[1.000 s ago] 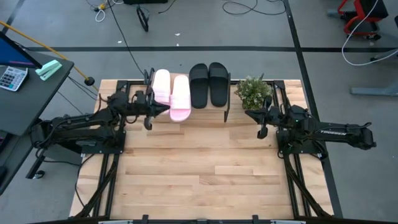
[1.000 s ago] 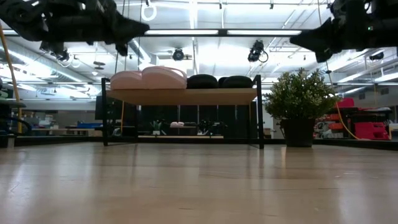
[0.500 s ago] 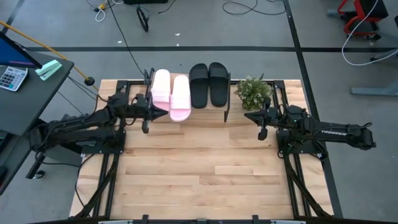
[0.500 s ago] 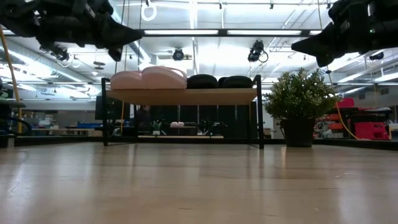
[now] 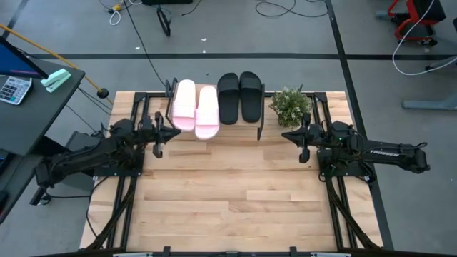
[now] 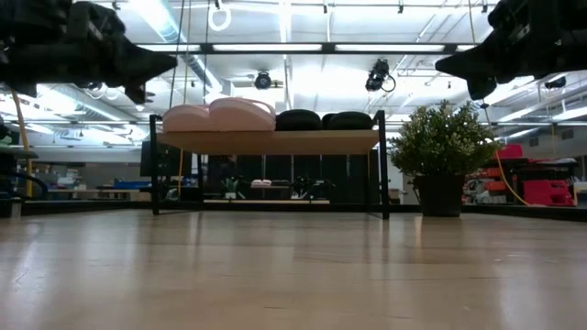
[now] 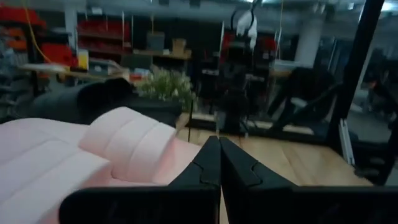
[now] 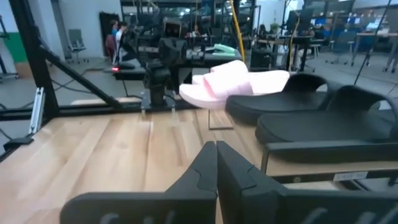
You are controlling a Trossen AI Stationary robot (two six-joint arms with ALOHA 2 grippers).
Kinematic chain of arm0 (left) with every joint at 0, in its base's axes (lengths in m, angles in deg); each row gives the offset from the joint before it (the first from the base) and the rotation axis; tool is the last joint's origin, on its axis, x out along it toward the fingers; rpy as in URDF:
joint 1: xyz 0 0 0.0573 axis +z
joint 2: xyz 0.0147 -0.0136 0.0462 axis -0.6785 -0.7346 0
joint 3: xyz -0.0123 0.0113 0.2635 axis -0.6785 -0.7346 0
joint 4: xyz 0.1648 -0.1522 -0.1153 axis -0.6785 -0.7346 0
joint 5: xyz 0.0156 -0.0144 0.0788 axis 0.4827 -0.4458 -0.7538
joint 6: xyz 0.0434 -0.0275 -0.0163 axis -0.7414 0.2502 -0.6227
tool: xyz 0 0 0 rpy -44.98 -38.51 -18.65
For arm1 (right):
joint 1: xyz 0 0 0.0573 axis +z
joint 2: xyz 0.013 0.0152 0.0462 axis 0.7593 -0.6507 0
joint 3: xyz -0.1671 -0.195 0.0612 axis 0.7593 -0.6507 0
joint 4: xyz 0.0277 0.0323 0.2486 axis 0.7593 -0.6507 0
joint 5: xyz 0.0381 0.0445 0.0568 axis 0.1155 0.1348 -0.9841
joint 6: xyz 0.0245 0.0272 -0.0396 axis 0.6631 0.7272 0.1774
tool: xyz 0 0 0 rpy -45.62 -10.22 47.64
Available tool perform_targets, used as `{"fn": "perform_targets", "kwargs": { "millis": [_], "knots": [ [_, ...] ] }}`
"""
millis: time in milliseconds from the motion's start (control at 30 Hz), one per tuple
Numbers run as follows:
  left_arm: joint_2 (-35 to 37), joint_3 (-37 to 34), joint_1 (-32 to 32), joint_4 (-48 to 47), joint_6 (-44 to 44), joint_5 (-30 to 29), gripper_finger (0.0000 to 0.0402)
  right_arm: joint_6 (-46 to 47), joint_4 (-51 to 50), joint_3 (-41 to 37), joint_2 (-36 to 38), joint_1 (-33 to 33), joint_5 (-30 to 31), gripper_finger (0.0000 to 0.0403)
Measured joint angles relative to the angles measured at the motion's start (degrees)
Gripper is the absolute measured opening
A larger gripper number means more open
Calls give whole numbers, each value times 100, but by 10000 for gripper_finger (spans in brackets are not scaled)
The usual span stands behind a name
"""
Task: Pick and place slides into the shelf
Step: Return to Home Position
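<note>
Two pale pink slides (image 5: 195, 107) and two black slides (image 5: 239, 96) lie side by side on the shelf (image 6: 271, 140) at the table's far edge; the pink ones show as humps (image 6: 218, 115) on its left half, the black ones (image 6: 324, 120) on its right half. My left gripper (image 5: 166, 132) is shut and hangs in the air just left of and nearer than the pink slides, which show at the lower left of its wrist view (image 7: 93, 155). My right gripper (image 5: 289, 134) is shut, right of the shelf, near the plant; its wrist view shows the black slides (image 8: 323, 118).
A small potted plant (image 5: 290, 106) stands at the shelf's right end, close to my right gripper. The slatted wooden tabletop (image 5: 228, 193) stretches toward the near edge. A dark desk with a calculator (image 5: 14, 89) stands off the table's left side.
My left gripper has drawn back from the pink slides toward the table's left edge, shut and holding nothing. The slides and the shelf have kept their places. My right arm has stayed nearly still.
</note>
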Motion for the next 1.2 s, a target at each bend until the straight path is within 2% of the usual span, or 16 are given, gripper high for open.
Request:
{"fn": "perform_targets", "kwargs": {
  "millis": [100, 267, 400, 667, 900, 1000, 1200],
  "knots": [
    [317, -273, 39, 355, 175, -62, 1, 13, 71, 0, 5, 0, 59, 0],
    [583, -596, 50, 211, 509, -154, 1, 14, 98, 0, 3, 0, 123, 0],
    [640, -594, -75, 39, 510, -421, 1, 15, 91, 0, 3, 0, 126, 0],
    [643, -594, -897, 47, 574, -917, 1, 66, 59, 0, 3, 32, 124, 0],
    [643, -594, -1736, 18, 380, -1803, 1, 155, 43, -47, 3, 374, 179, 0],
    [643, -594, -1946, 53, 232, -1970, 1, 164, -36, -55, 1, 496, 473, 0],
    [643, -594, -2154, 55, 201, -2044, 1, 23, -96, -55, 32, 718, 561, 0]
  ]
}}
